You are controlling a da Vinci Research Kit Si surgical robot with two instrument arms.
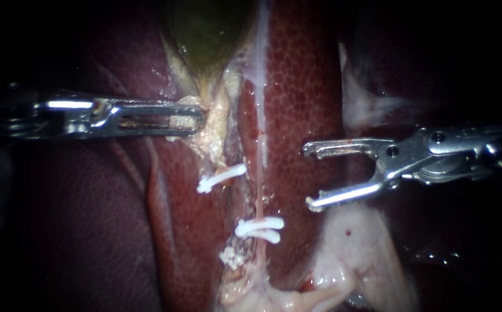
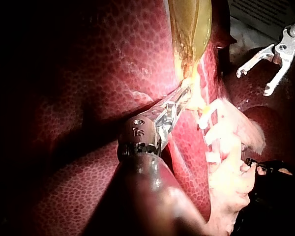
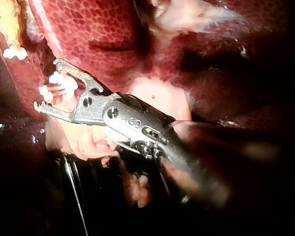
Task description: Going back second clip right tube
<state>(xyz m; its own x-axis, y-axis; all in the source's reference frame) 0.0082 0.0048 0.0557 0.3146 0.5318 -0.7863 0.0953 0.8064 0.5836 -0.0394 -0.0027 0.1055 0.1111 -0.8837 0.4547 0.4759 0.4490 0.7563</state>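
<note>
Just right of the right tube (image 1: 261, 173), over the liver (image 1: 303, 86), the right instrument (image 1: 309, 176) holds its jaws wide apart and grips nothing. Two white clips (image 1: 259, 223) cross that tube lower down. The left instrument (image 1: 199, 121) is clamped on yellowish tissue (image 1: 217, 118) beneath the gallbladder (image 1: 207, 29).

The gallbladder (image 1: 207, 34) lies uppermost, liver (image 1: 303, 86) on both sides. Our left instrument (image 1: 196, 122) meets the gallbladder's lower end from the left. Below, one clip (image 1: 221, 178) sits left of the right tube (image 1: 260, 173), paired clips (image 1: 259, 227) on it, our right instrument (image 1: 309, 176) to its right, apart.
</note>
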